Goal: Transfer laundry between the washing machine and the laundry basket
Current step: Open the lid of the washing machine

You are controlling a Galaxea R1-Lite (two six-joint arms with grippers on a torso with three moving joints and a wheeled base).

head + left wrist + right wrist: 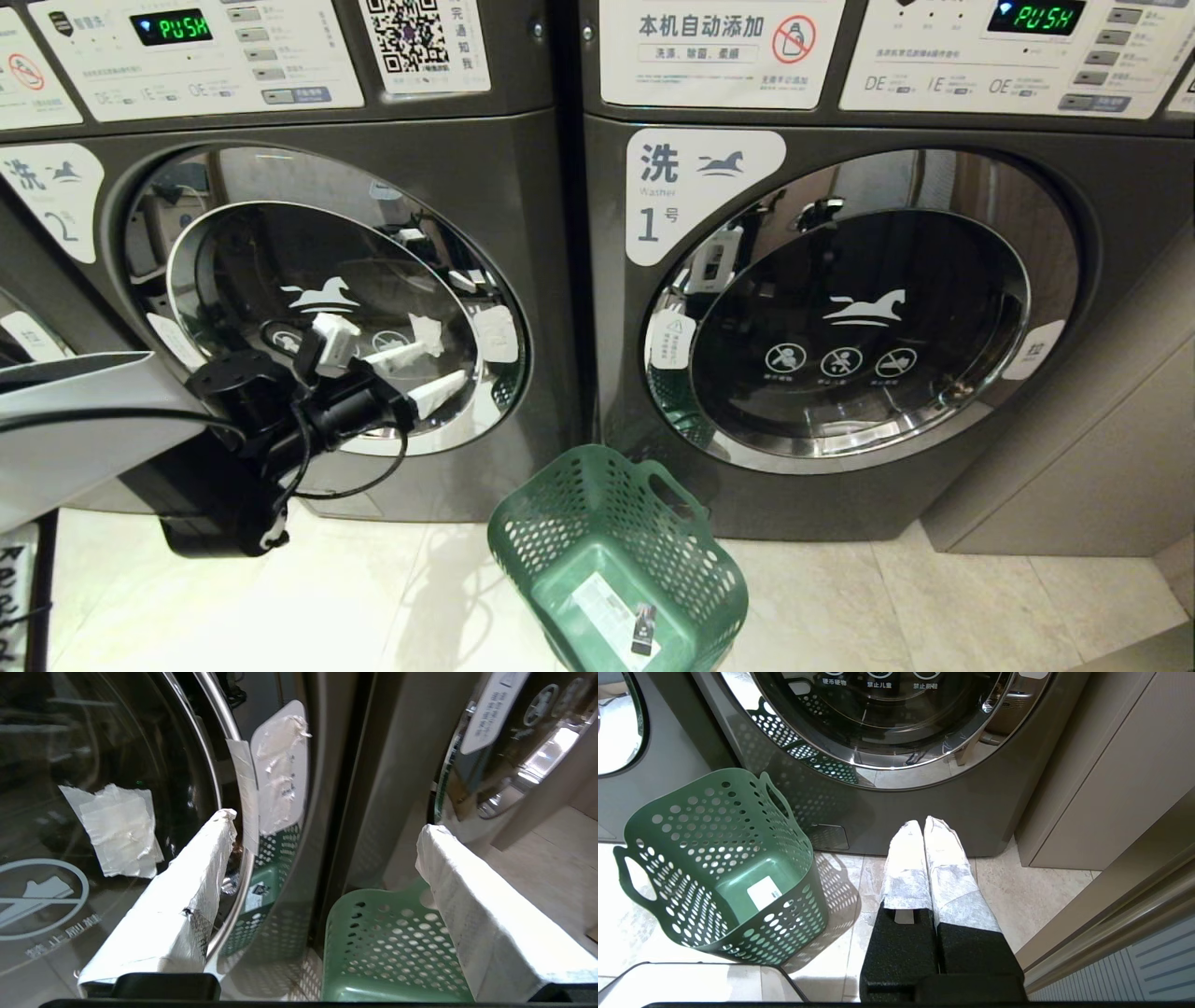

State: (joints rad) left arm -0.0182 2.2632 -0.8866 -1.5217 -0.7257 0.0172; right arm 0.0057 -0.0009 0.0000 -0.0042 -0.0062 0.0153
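- The left gripper has its white-wrapped jaws spread wide with nothing between them; in the left wrist view one finger lies close to the chrome rim of the round glass door of the dark grey front-loading washing machine marked 2.
- The head view shows that gripper raised before the door, which is shut.
- Only the right wrist view shows the right gripper: jaws pressed together, empty, low over the pale tiled floor before the like washer marked 1.
- The green plastic laundry basket with round holes stands on the floor between the two machines, holding only the white label on its bottom.
- No grey-olive garment shows anywhere; the drum's inside behind the dark, reflecting glass is hard to make out.
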